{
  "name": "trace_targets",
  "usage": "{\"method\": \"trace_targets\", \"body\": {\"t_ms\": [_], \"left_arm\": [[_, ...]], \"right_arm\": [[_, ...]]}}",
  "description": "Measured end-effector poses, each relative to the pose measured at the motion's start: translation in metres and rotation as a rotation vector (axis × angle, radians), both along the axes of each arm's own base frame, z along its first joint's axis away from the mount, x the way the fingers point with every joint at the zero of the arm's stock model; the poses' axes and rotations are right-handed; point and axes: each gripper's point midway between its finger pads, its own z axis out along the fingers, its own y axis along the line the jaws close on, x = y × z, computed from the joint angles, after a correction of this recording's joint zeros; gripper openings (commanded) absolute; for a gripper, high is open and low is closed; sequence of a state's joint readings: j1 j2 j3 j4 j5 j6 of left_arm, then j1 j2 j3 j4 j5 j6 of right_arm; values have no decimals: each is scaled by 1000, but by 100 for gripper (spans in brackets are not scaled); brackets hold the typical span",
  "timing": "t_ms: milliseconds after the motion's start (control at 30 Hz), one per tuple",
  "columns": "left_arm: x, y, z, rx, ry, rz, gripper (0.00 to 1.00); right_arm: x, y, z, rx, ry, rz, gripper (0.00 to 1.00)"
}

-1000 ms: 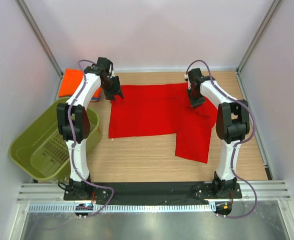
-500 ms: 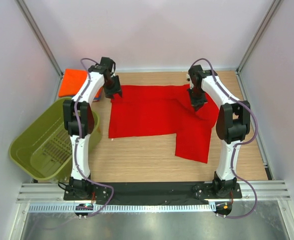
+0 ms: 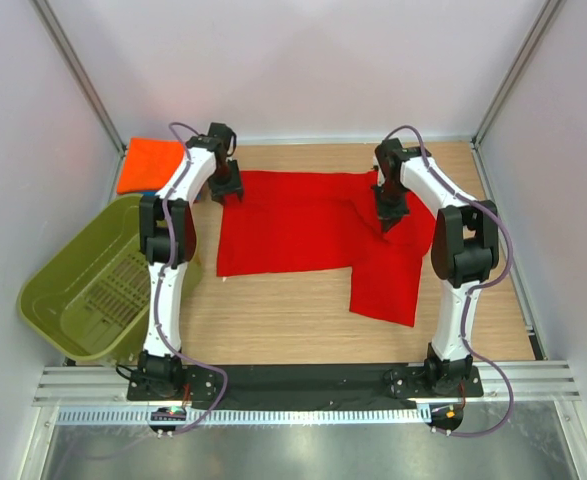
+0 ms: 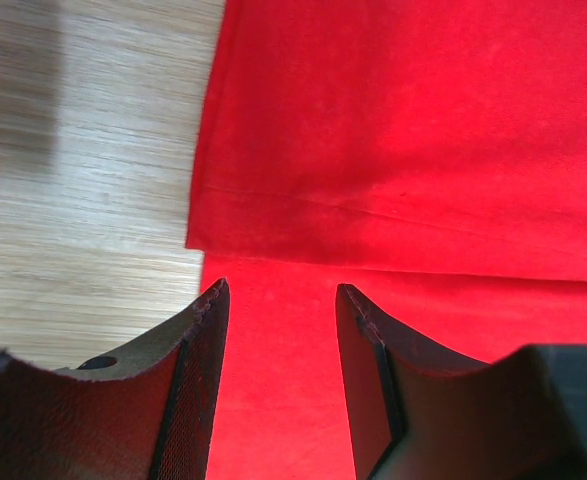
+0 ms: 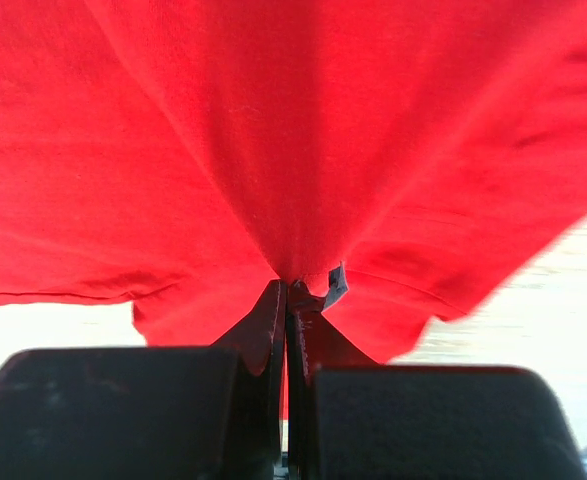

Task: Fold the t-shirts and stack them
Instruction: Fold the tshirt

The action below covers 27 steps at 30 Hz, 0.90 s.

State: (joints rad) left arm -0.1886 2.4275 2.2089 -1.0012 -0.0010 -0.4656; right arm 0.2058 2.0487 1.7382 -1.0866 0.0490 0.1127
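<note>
A deep red t-shirt (image 3: 293, 230) lies spread on the wooden table, and one part (image 3: 385, 285) reaches toward the near edge. My left gripper (image 3: 229, 188) stands open just above its far left corner. In the left wrist view, red cloth (image 4: 423, 130) lies under and between the parted fingers of that gripper (image 4: 278, 290), ungripped. My right gripper (image 3: 386, 214) is shut on a bunched fold of the red t-shirt (image 5: 303, 130) at its far right part. The pinch (image 5: 288, 285) sits next to a small pale label (image 5: 335, 283). A folded bright orange t-shirt (image 3: 153, 164) lies at the back left.
An olive-green plastic basket (image 3: 88, 290) sits tilted at the left, beside the left arm. White walls with metal posts close in the table on three sides. A black strip and metal rail (image 3: 303, 385) run along the near edge by the arm bases.
The right gripper has shifted slightly left and nearer with the pinched cloth, bunching the shirt there. The left arm has come down lower, its gripper staying over the shirt's corner.
</note>
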Motion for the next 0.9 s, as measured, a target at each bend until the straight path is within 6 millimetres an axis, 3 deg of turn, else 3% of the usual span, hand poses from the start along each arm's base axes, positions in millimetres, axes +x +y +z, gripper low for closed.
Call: {"method": "trace_targets", "body": {"t_ms": [100,300,533,633,767,900], "left_arm": [[0,4,-1,21,0,6,49],[0,8,-2,43,0,13,49],[-5,6,0,30,9,10,49],[-7,2,19,-4,-18,6,49],[-16,-5,62,-58,-79,-7,49],[-28,-8,109,-106,-160,-17,49]], "right_arm": [[-5,8,-11,46,23,-17,3],[4,16,-15,100,-5,-75,20],[13,17,-7,22,-81,-43,19],[13,41,8,22,-152,52,19],[6,68,14,25,-194,167,19],[8,64,-1,-24,-178,192,21]]}}
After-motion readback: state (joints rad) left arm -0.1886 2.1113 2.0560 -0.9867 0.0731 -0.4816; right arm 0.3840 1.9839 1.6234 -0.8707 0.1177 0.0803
